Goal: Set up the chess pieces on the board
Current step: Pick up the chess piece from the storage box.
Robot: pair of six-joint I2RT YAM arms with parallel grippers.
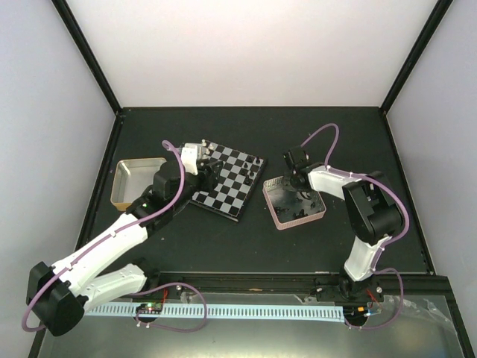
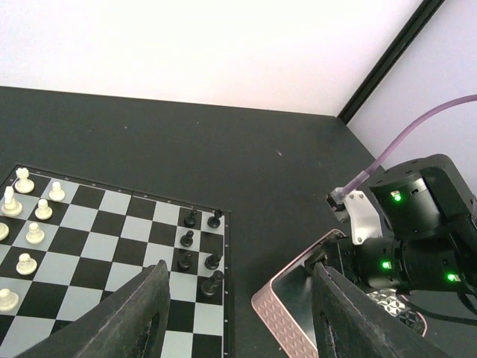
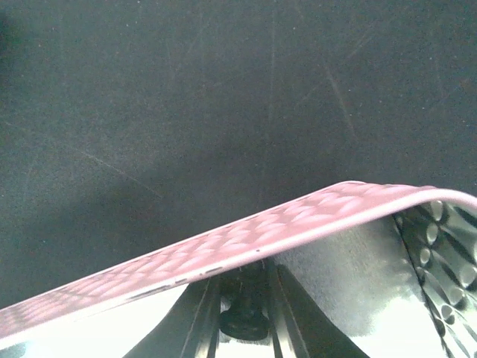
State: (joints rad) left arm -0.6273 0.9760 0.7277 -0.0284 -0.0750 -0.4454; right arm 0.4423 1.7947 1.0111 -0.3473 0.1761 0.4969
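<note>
A dark table inside pale walls, seen from above, with two white robot arms reaching in from the near edge. The board (image 1: 235,183) lies turned at an angle a little left of centre. A gold tin (image 1: 134,179) sits to its left and a pink tin (image 1: 270,205) just to its right, apart from it. The left arm stretches to the board's near-left side, where the left gripper (image 1: 207,165) hovers. In the left wrist view the left gripper (image 2: 238,266) stands about half open with nothing between its fingers (image 2: 141,313). Past them lie the board's right edge and a corner of the pink tin (image 2: 279,317). On the board (image 2: 104,224), six black pieces (image 2: 187,239) stand upright in two short columns along the right edge. Several pale pieces (image 2: 35,233) stand along the left edge. The right arm bends over the pink tin, with the right gripper (image 1: 302,190) lowered inside it. The right wrist view looks across the tin's pink rim (image 3: 246,235) to the table beyond. Below the rim the right gripper (image 3: 246,291) is drawn narrow, its fingers (image 3: 294,328) pinching one black piece (image 3: 244,324) that rests on the tin's shiny floor.
</note>
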